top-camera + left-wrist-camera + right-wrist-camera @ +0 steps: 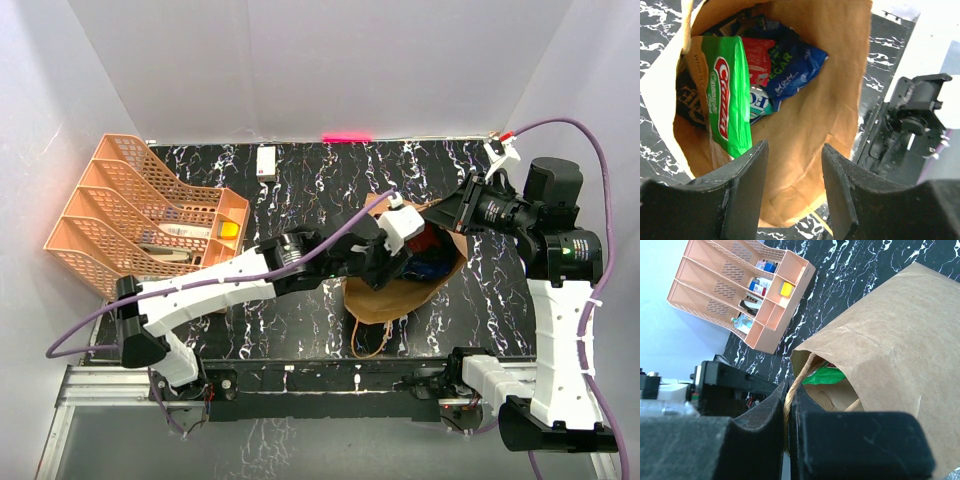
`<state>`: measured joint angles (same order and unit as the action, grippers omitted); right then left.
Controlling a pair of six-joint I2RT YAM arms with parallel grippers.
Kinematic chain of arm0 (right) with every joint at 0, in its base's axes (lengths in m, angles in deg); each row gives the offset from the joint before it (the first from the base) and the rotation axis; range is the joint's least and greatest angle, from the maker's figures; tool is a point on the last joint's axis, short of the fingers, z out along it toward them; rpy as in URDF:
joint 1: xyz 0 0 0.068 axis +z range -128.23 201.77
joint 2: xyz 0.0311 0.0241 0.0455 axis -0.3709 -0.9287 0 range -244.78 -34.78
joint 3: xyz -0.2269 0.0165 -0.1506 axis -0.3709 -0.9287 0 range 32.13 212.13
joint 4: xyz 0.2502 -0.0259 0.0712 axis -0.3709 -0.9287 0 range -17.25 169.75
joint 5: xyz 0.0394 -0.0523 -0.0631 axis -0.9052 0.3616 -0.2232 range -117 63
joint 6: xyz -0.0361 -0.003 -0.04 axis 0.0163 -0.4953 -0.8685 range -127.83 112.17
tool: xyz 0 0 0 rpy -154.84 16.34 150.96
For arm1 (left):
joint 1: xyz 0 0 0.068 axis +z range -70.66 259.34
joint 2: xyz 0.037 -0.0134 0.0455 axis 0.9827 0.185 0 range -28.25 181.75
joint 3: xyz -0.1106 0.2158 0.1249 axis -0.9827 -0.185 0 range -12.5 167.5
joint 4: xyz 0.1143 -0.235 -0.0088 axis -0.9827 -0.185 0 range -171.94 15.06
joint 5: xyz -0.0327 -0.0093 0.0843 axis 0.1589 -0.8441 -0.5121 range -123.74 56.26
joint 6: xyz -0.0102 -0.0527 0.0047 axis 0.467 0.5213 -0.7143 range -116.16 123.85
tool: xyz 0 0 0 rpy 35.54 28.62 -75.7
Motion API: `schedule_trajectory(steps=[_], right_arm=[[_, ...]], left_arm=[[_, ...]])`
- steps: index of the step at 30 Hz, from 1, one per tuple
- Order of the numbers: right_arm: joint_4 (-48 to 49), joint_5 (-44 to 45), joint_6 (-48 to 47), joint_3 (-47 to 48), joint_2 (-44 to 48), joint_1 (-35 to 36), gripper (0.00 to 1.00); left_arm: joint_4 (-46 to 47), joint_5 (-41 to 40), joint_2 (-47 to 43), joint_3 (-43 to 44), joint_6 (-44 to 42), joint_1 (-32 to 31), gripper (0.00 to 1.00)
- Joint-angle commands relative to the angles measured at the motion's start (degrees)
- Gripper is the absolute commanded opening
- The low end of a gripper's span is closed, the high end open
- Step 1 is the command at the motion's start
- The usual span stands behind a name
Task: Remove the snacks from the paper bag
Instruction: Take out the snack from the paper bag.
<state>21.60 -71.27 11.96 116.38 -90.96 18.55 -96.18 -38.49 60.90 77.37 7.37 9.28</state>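
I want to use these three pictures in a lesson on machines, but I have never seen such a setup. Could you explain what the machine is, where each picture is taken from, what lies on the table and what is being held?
The machine is two robot arms fixed at the near edge of a black marbled table. One picture looks down from above; the other two come from small cameras on each arm's wrist.

On the table stands a brown paper bag, with an orange mesh organiser to the left and a small white box at the far edge.

The right gripper is shut on the bag's paper handle, at the bag's mouth. The left gripper is open at the mouth, holding nothing. Inside are snacks: a green chip bag, a dark blue packet and a teal-white pouch.
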Motion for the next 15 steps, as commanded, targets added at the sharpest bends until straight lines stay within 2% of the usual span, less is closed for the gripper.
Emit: schedule_trajectory(steps=[1,11,14,15], right_arm=[[2.18,0.4,-0.44,1.8,1.15,0.08,0.08],[1.82,0.88,-0.61,1.98,1.6,0.17,0.08],[1.35,1.65,-1.0,2.1,1.77,0.15,0.08],[1.17,1.9,-1.07,2.19,1.81,0.15,0.08]], left_arm=[[-2.54,-6.16,2.88,4.33,-2.29,0.01,0.47],[-1.83,-19.07,10.22,5.39,-9.98,0.02,0.5],[-2.35,-21.93,11.24,5.46,-9.42,0.03,0.4],[-2.21,-21.39,10.74,5.12,-8.8,0.02,0.4]])
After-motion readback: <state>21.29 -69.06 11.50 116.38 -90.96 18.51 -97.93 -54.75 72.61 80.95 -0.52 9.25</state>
